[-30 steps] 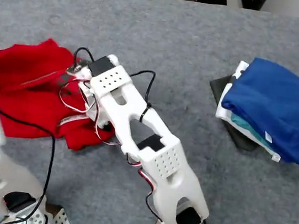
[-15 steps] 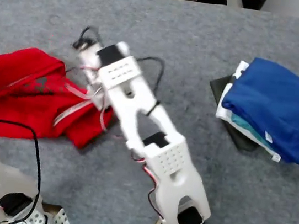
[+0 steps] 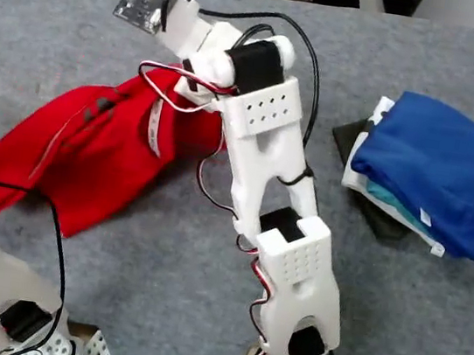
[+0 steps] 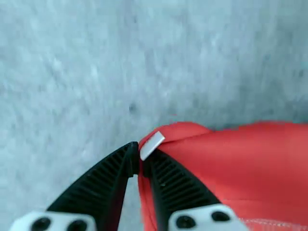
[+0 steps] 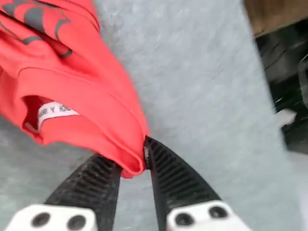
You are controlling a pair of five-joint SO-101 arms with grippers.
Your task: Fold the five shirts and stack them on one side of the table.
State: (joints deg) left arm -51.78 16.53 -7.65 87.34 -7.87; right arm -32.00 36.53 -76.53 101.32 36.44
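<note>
Your left end effector (image 4: 139, 159) has its jaws pinched on one edge of the red shirt (image 3: 90, 152), right beside a small white tag (image 4: 152, 142). Your right end effector (image 5: 144, 156) is clamped on a folded edge near the neck label (image 5: 53, 111).

The shirt hangs between them as a slanted, bunched band across the left half of the bench (image 3: 393, 323), with a dark print and pale stitching showing. The stack of folded shirts (image 3: 432, 174) is on the right side, well apart, with a blue one on top.

This looks like the last shirt, at the spreading step before folding. Next you'll likely need to lower both ends together, keeping the cloth taut so it lands flat. Slack cloth would crumple.
</note>
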